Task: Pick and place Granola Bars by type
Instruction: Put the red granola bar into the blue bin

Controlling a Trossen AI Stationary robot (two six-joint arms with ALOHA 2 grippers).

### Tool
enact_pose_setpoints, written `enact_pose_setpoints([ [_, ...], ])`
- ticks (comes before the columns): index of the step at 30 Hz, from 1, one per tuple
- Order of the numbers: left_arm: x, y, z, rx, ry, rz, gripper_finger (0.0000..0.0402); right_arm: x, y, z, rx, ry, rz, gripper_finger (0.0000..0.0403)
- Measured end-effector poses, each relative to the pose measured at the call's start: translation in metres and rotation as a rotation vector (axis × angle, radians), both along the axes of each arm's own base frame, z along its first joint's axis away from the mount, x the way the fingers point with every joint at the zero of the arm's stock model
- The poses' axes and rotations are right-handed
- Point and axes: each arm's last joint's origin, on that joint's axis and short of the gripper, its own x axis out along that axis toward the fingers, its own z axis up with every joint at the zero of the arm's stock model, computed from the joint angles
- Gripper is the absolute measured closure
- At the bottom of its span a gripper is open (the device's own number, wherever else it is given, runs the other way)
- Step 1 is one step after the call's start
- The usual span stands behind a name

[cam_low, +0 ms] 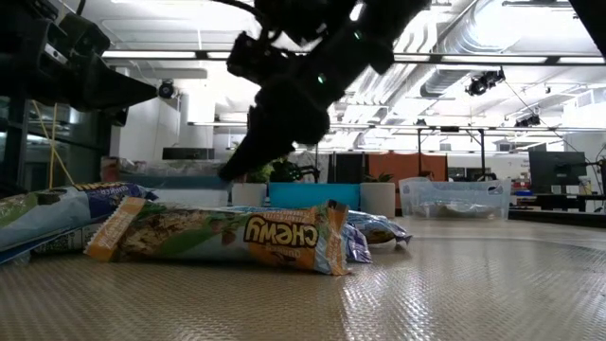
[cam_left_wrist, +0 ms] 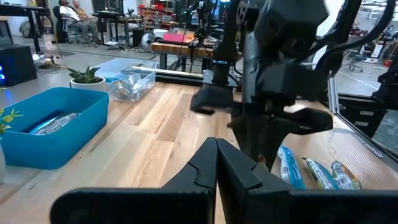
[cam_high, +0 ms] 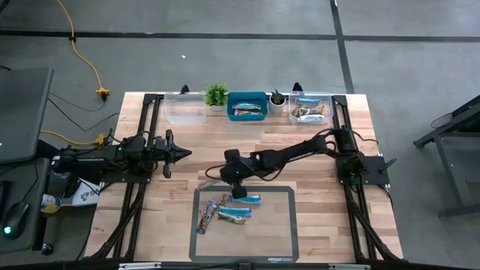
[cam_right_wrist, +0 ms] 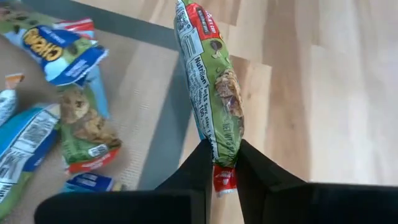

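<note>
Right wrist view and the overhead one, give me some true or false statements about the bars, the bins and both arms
1. The right tool is shut on a green-wrapped granola bar. True.
2. The left tool is over the grey mat. False: it sits over bare wood at the table's left, clear of the mat.
3. Several bars lie on the mat. True.
4. The blue bin is empty. False: wrapped bars lie in it.
5. The clear bin at back left is piled with bars. False: no bars show in it.
6. A potted plant stands beside the blue bin. True.
</note>
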Motion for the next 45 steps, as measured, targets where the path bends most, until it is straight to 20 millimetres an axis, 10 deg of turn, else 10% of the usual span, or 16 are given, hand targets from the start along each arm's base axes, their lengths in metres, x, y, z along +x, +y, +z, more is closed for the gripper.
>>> enact_pose_setpoints([
  [17, 0.0, 0.0, 0.0, 0.0, 0.0, 0.0, 0.04, 0.015, 0.001, 0.13, -0.052, 0.054, -0.103, 0.0368],
  [29, 0.0, 0.0, 0.0, 0.0, 0.0, 0.0, 0.04, 0.004, 0.019, 0.25, 0.051, -0.313, -0.041, 0.0369],
  [45, 0.0, 0.0, 0.0, 0.0, 0.0, 0.0, 0.04, 0.0, -0.007, 0.308, -0.109, -0.835, -0.476, 0.0372],
])
